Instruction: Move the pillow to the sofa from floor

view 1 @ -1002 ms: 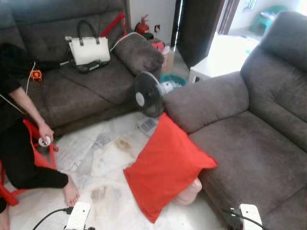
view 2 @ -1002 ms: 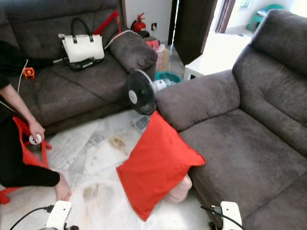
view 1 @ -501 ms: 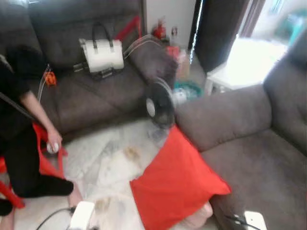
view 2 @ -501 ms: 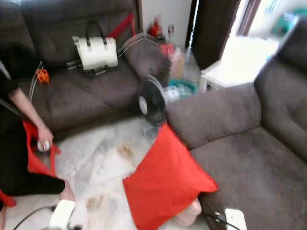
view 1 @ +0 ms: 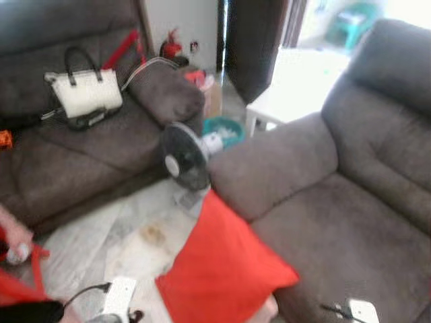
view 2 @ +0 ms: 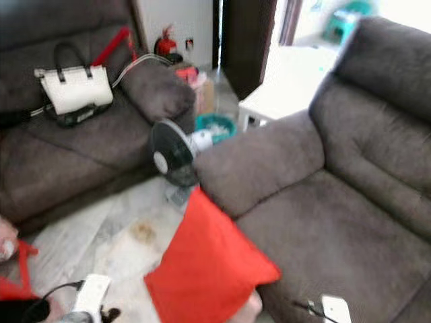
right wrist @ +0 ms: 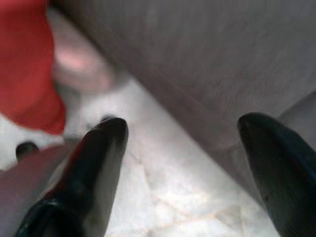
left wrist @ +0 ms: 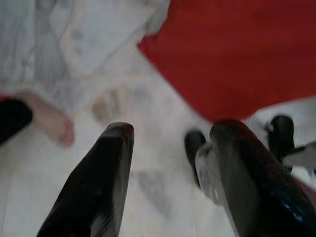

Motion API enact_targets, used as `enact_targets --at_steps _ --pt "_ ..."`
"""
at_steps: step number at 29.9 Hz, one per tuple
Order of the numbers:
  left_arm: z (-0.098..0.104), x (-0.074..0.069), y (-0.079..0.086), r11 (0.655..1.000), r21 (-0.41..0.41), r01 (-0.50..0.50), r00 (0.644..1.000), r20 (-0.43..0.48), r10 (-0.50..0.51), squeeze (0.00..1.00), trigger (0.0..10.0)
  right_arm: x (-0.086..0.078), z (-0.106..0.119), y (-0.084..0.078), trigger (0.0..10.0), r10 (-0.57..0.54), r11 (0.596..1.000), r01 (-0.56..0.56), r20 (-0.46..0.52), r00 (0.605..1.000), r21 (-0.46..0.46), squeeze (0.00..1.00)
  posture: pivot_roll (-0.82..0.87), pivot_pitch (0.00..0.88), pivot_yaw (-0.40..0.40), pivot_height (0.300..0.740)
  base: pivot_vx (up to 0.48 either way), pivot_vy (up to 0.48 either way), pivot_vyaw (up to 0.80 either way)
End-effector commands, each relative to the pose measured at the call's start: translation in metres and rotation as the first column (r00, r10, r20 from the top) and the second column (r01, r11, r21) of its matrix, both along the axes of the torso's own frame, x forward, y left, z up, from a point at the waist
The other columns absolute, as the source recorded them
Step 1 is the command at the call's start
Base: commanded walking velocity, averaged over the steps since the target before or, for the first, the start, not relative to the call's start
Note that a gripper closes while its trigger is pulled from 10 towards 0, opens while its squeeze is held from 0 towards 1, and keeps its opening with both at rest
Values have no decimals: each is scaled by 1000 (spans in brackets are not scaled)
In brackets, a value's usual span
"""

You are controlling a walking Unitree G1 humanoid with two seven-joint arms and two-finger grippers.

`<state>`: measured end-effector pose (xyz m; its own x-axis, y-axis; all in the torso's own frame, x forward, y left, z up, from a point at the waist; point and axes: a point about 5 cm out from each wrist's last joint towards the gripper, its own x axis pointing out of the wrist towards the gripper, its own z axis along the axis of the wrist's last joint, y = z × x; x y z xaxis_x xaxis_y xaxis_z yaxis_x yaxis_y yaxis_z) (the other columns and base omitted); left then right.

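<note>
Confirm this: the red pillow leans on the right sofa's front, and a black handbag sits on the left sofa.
One error: the handbag on the left sofa is white with black handles, as the left eye view shows. The red pillow does lean on the right sofa's front.

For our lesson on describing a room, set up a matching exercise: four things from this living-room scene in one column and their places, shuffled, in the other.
Things:
1. red pillow
2. white handbag
3. black fan
4. fire extinguisher

Places:
A. by the far wall
B. on the far sofa's seat
C. on the floor, leaning against the near sofa
D. on the floor between the sofas

Pairs: 1-C, 2-B, 3-D, 4-A
</note>
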<state>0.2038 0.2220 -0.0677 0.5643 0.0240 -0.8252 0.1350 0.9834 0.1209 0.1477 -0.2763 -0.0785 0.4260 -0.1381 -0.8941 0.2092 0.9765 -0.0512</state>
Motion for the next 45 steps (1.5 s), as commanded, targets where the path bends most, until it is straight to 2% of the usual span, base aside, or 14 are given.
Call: enact_targets --at_steps 1,4,10,16,24,35,38,42,45 --pt "-6 -16 12 999 22 -24 998 -54 25 0 10000 7 0 7 10000 7 1000 -7 22 1000 13 0 79 47 -31 740 0 0 0" --pt "-6 -16 12 999 22 -23 998 -55 24 0 10000 8 1 6 10000 48 999 -48 20 999 -10 0 80 46 -31 740 0 0 0" --pt "-6 -16 13 999 45 -17 999 -47 19 0 10000 7 0 7 10000 -3 1000 3 32 999 11 0 85 34 -30 740 80 0 0" --pt "-5 -15 14 998 51 -27 999 -39 29 0 10000 9 1 7 10000 42 999 -42 32 999 -11 0 95 27 -30 740 0 0 0" --pt "-5 -15 14 998 53 -29 999 -38 31 0 10000 9 1 8 10000 14 1000 -14 45 999 1 0 93 25 -30 740 0 0 709" --pt "-6 -16 13 998 41 -41 998 -37 42 0 10000 7 1 7 10000 0 1000 0 42 999 11 0 92 36 -36 740 0 0 0" --pt "-6 -16 13 998 37 -44 998 -35 46 0 10000 8 1 7 10000 27 1000 -27 38 999 0 0 92 36 -36 740 0 0 0" --pt "-6 -17 13 998 36 -44 998 -36 45 0 10000 8 1 6 10000 41 999 -40 36 999 -9 0 93 41 -37 740 0 0 756" --pt "-6 -17 13 998 36 -42 998 -38 43 0 10000 7 1 7 10000 4 1000 -4 47 999 11 0 91 42 -35 740 0 0 267"
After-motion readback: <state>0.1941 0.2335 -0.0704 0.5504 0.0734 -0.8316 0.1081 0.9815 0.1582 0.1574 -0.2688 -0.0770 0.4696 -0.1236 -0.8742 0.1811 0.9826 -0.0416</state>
